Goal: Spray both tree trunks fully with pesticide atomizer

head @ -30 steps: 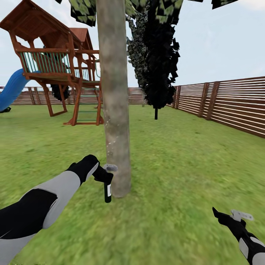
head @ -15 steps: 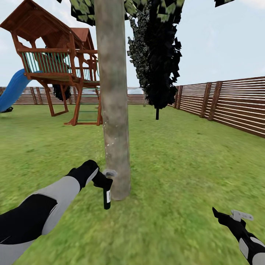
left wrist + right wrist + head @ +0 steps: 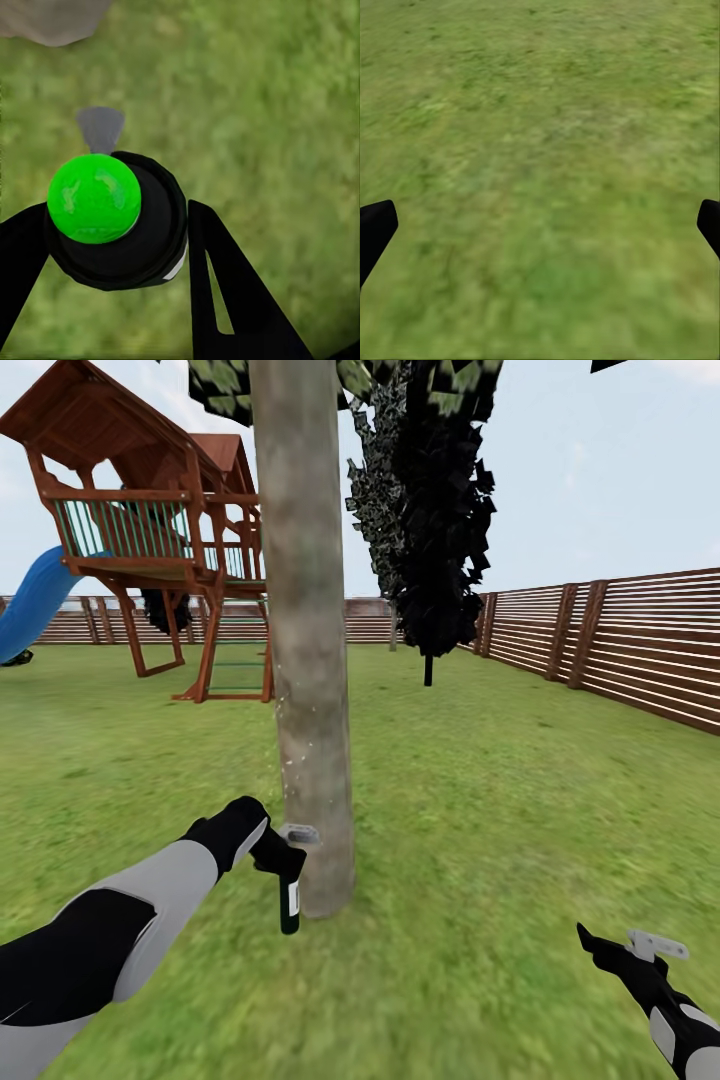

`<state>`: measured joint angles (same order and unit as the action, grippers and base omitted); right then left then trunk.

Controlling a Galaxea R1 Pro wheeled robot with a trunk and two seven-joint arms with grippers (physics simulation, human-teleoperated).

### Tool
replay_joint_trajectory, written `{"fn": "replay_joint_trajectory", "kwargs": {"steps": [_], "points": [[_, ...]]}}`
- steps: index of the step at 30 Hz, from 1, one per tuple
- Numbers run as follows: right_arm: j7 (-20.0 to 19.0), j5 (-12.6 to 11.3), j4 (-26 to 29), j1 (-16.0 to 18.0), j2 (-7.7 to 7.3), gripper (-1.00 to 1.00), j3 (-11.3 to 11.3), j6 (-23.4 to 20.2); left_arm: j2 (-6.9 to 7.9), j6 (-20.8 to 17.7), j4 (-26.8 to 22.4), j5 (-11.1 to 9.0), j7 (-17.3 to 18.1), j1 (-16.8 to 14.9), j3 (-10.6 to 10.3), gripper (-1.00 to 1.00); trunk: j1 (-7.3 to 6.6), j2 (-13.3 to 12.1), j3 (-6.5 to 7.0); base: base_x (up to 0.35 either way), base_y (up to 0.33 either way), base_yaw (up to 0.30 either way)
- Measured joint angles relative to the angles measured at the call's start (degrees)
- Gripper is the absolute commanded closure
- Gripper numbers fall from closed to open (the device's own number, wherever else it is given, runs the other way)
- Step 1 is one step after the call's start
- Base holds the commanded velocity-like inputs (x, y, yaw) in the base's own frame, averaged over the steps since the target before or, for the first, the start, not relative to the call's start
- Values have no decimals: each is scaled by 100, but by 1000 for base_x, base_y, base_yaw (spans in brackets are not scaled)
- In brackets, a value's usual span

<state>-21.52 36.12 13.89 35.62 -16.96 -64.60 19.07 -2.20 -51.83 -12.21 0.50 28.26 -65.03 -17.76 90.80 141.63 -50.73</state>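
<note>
Lower now sits the pesticide atomizer [image 3: 290, 890], dropped a touch down the tree trunk [image 3: 310, 660] with the left gripper [image 3: 272, 852] clamped round it; bottle hangs upright under the fingers, nozzle just beside the bark near the base. From the left wrist, its green cap [image 3: 94, 198] sits between the black fingers [image 3: 225, 292]. Low at right, the right gripper [image 3: 540, 225] hangs spread wide over grass [image 3: 480, 810].

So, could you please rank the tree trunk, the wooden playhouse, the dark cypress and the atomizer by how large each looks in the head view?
1. Tree trunk and wooden playhouse: too alike to rank; the trunk stands nearer.
2. Dark cypress.
3. Atomizer.
</note>
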Motion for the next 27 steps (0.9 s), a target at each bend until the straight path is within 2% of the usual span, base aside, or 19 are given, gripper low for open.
{"fn": "replay_joint_trajectory", "kwargs": {"steps": [4, 7, 9, 11, 13, 20, 23, 27], "points": [[1, 0, 3, 0, 0, -100, 0, 0, 0, -60, 4, -8, 0, 17, 6, 100, 0, 0, 0, 65, 0, 0], [7, 0, 1, 1, 0, -100, 0, 0, 2, -47, 9, -47, -1, 247, 22, 100, 0, 0, -1, 5, 0, 0], [8, 0, 0, -1, 0, -100, 0, 0, 7, -41, 8, -71, 3, 310, 138, 100, 0, 0, 0, 1, 0, 0], [8, 0, 0, 1, 0, -100, 0, 0, 8, -46, 6, -71, 4, 381, 339, 100, 0, 0, 0, 0, 0, 0], [8, 0, 0, -1, 0, -100, 0, 0, 9, -46, 1, -60, 4, 398, 407, 100, 0, 0, 0, 0, 0, 0], [8, 0, 0, 1, 0, -100, 0, 0, 179, -48, -45, -35, 5, 396, 456, 100, 0, 0, 0, 0, 0, 0], [8, 0, 0, -1, 0, -100, 0, 0, 165, -66, -67, -32, 15, 398, 443, 100, 0, 0, 0, 6, 0, 0], [8, 0, 0, -1, 0, -100, 0, 0, 157, -72, -67, -7, 13, 397, 435, 100, 0, 0, 0, 242, 0, 0]]}}
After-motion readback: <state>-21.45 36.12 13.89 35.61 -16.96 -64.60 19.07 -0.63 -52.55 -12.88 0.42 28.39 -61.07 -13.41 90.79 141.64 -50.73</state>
